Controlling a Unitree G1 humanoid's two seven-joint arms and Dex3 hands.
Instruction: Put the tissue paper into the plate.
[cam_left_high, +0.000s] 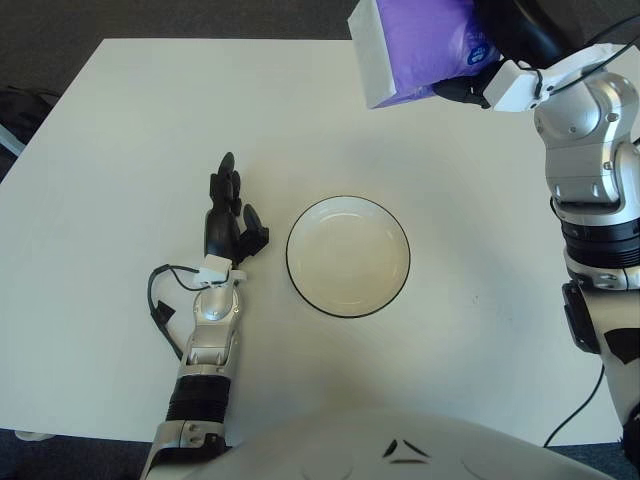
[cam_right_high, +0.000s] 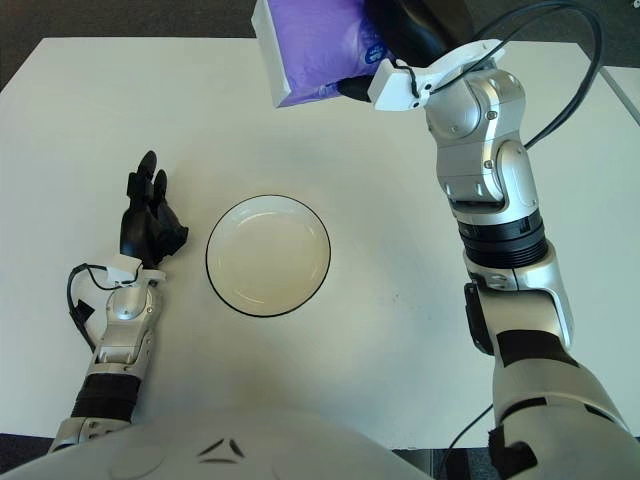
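My right hand (cam_left_high: 478, 62) is shut on a purple and white tissue pack (cam_left_high: 415, 45) and holds it raised high, up and to the right of the plate; it also shows in the right eye view (cam_right_high: 318, 45). The plate (cam_left_high: 348, 256) is a white bowl-like dish with a thin black rim, empty, in the middle of the white table. My left hand (cam_left_high: 232, 215) shows just left of the plate, black fingers stretched out and holding nothing.
The white table (cam_left_high: 120, 150) spreads wide around the plate. My right forearm (cam_left_high: 590, 170) runs down the right side. Dark floor shows beyond the table's far edge.
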